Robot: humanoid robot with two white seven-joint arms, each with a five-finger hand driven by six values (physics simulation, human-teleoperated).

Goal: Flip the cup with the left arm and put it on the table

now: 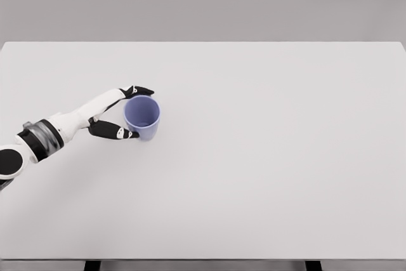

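White worktop point(266, 176) under a grey wall carries the scene: the left hand point(120, 113) clasps a lilac plastic cup point(143, 117), mouth-up at left, so fingers should likely loosen gently, without tipping it.

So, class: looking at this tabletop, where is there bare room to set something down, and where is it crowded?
Nearly all of the table is bare: the whole stretch right of the cup to the right edge, the strip behind it, and the front strip. The only crowded spot is mid-left, where the left hand closes around the upright blue cup.
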